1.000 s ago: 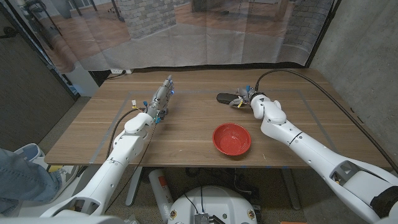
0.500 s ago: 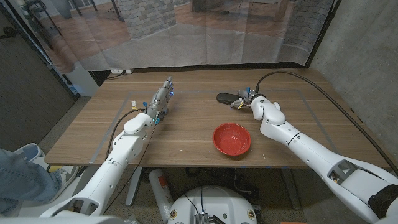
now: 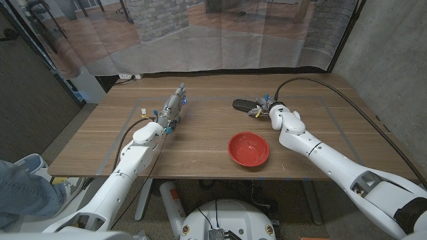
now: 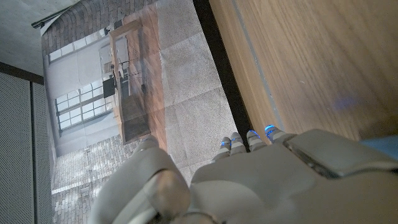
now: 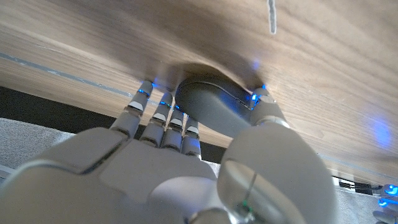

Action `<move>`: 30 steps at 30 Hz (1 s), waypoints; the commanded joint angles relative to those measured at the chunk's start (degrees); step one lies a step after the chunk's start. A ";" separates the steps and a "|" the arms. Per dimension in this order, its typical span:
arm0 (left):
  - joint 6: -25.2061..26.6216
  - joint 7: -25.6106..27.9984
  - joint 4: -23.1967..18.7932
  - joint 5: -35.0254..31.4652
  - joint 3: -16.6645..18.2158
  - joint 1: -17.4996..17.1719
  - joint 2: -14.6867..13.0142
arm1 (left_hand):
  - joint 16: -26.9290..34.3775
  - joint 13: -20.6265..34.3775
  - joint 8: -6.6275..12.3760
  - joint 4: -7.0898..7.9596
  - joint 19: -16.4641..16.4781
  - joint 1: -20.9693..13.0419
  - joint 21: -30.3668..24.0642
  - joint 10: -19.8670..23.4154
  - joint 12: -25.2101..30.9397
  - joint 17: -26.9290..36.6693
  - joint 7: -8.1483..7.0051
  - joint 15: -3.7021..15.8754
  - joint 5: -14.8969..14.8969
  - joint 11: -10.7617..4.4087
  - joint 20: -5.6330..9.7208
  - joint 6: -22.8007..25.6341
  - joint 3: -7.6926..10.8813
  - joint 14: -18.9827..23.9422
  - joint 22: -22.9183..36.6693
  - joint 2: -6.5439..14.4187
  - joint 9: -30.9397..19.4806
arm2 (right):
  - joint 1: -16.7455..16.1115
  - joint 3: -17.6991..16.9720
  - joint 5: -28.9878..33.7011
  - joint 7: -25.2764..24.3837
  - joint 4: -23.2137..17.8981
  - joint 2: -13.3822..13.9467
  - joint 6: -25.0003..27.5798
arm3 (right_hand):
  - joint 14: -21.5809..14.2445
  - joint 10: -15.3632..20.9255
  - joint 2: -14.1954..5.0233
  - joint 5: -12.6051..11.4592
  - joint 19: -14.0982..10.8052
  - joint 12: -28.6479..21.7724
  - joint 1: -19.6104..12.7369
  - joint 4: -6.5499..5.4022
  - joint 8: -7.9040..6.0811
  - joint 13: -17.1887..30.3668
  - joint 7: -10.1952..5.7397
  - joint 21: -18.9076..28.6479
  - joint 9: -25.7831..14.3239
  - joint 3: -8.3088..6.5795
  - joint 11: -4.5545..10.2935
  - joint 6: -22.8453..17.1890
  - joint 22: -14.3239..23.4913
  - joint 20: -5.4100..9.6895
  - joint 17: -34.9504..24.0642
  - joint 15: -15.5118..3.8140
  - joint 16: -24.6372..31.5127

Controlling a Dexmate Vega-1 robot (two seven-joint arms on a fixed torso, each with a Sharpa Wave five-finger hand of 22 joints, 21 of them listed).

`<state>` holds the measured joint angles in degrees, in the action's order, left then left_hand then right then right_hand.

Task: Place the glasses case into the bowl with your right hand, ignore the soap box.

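The dark glasses case [image 3: 244,105] is lying on the far side of the wooden table [image 3: 200,140], and it is being closed on by the right hand [image 3: 261,107]. In the right wrist view, the fingers [image 5: 163,115] are being curled along one side of the case [image 5: 214,109] and the thumb is being pressed at the other, so it looks pinched but not yet lifted. For a good grab, the case should be squeezed firmly around its middle and raised straight up, so it is not being dragged or dropped. The red bowl [image 3: 249,149] is waiting nearer the robot, with nothing in the way. The left hand [image 3: 172,108] is being held out over the table, fingers straight, holding nothing.
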<state>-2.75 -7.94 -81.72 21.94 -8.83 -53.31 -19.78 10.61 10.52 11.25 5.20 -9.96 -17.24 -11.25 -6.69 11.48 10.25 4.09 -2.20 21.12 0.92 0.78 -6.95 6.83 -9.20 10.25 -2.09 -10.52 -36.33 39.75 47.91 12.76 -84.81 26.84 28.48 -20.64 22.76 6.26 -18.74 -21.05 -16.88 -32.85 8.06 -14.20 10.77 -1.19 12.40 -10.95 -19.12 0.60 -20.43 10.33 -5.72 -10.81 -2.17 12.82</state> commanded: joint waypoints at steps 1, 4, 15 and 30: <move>0.58 0.00 0.22 -0.32 -0.67 0.49 0.23 | 0.15 0.23 0.12 0.02 -0.54 -0.26 -0.20 0.09 0.22 0.19 -0.20 0.20 0.17 -0.01 -0.23 0.01 -0.22 0.16 0.13 0.25 -0.14 | -0.74 -0.41 -0.78 -1.68 -0.08 0.39 0.40 | -2.40 2.38 -0.72 -0.35 -1.42 -0.90 -0.45 -0.49 -0.76 0.20 -0.57 0.34 -0.22 -0.06 0.46 -2.29 0.10 0.29 -0.04 -0.65 0.72; 0.76 0.03 0.38 -0.47 -0.87 0.67 0.29 | 0.16 0.23 0.11 0.02 -0.59 -0.27 -0.18 0.06 0.20 0.19 -0.21 0.26 0.17 -0.04 -0.22 -0.01 -0.24 0.20 0.13 0.26 -0.14 | -1.01 -0.57 -0.90 -2.22 -0.31 0.44 0.52 | -3.83 3.68 -0.92 -0.29 -1.94 -1.18 -0.53 -0.59 -1.04 0.17 -0.93 0.34 -0.25 -0.06 0.67 -3.78 0.11 0.52 -0.02 -1.06 0.88; 0.56 -0.25 1.20 -0.51 -1.07 0.99 0.56 | 0.13 0.24 0.10 0.02 -0.70 -0.32 -0.16 0.12 0.22 0.20 -0.15 0.23 0.13 -0.17 -0.39 0.03 -0.34 0.13 0.14 0.36 -0.14 | -1.42 -0.37 -0.37 -3.54 -0.36 0.24 1.83 | -9.79 10.34 -2.11 0.10 -3.70 -2.60 -0.85 -1.02 -2.23 0.02 -3.26 0.21 -0.31 -0.21 2.47 -10.38 0.18 1.88 0.10 -2.32 1.31; 0.96 0.11 0.11 -0.50 -0.82 0.35 0.33 | 0.15 0.24 0.06 0.02 -0.77 -0.37 -0.15 0.11 0.21 0.20 -0.22 0.24 0.08 -0.10 -0.55 0.01 -0.48 0.16 0.15 0.46 -0.14 | -2.28 -0.69 -0.35 -5.80 -0.96 -0.10 2.68 | -17.57 19.26 -3.57 1.05 -6.68 -4.05 -3.28 -0.42 -3.69 -0.12 -5.66 0.34 -0.29 -1.21 6.01 -20.01 0.25 3.94 0.29 -4.51 1.27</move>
<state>-2.11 -8.05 -80.89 21.48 -9.75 -52.57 -19.33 10.61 10.52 11.25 5.21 -9.93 -17.24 -11.25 -6.69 11.48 10.25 4.09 -2.20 21.12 0.92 0.76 -6.95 6.54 -9.20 10.25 -2.09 -10.52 -37.92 39.35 47.60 8.41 -85.15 26.96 30.40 -37.49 36.99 3.95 -17.68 -27.05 -19.97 -34.65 7.68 -17.60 10.48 -0.63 12.52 -11.07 -19.73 2.54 -33.19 10.30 -1.77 -10.24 -3.69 14.15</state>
